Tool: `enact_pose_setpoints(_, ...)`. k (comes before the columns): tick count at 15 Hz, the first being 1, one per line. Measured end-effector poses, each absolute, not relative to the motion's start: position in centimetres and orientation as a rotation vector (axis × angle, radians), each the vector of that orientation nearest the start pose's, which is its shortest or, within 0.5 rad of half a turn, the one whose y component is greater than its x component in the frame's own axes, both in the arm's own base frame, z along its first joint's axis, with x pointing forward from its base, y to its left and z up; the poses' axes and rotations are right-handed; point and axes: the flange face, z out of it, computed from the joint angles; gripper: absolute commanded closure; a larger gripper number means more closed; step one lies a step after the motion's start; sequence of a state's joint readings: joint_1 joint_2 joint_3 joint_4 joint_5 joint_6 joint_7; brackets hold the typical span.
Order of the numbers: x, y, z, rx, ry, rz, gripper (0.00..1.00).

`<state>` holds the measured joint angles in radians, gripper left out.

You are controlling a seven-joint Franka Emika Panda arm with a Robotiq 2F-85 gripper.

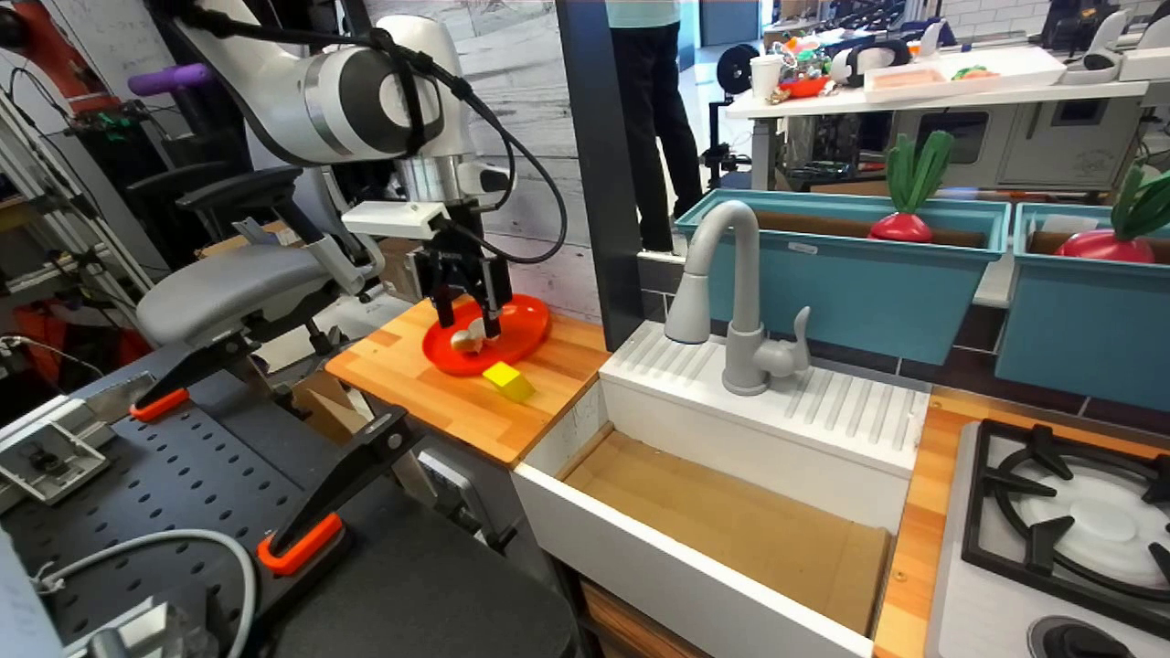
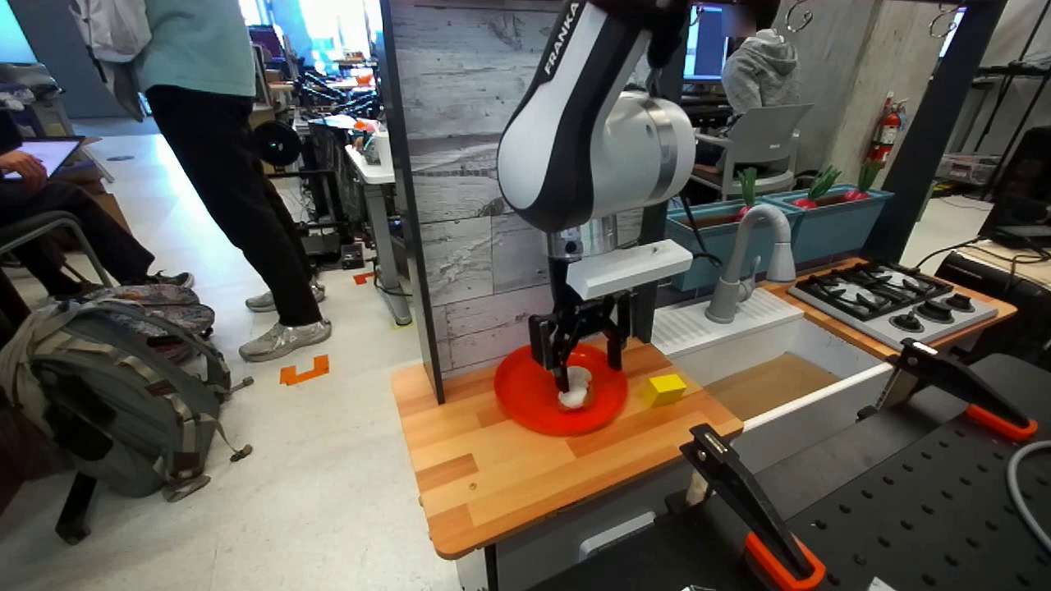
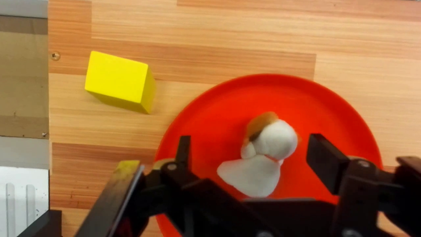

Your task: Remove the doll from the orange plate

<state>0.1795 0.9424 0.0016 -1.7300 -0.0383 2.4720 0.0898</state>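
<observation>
My tool (image 3: 253, 154) is spread wide, holding nothing. The doll (image 3: 258, 168) lies on the plate (image 3: 296, 95). I should go straight down around the doll, squeeze softly, then lift.

Details of the doll (image 2: 577, 394) are too small for me to tell in both exterior views; in an exterior view a finger (image 2: 562, 373) covers part of it. In the wrist view, the blurred gripper (image 3: 253, 154) is cut off at the bottom and hides part of the plate (image 3: 329, 112). In an exterior view the lower right corner crops the stove (image 1: 1069, 521); in both, the top crops the arm (image 2: 620, 152).
</observation>
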Motion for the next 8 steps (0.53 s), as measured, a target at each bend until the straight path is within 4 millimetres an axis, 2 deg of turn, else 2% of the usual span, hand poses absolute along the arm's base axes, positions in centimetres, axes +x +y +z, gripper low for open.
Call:
enact_pose_setpoints(6, 62.1, 11.2, 0.9, -3.187, -0.166, 0.286, 0.88)
enact_pose_setpoints(8, 62.1, 11.3, 0.6, -3.19, -0.157, 0.29, 0.99)
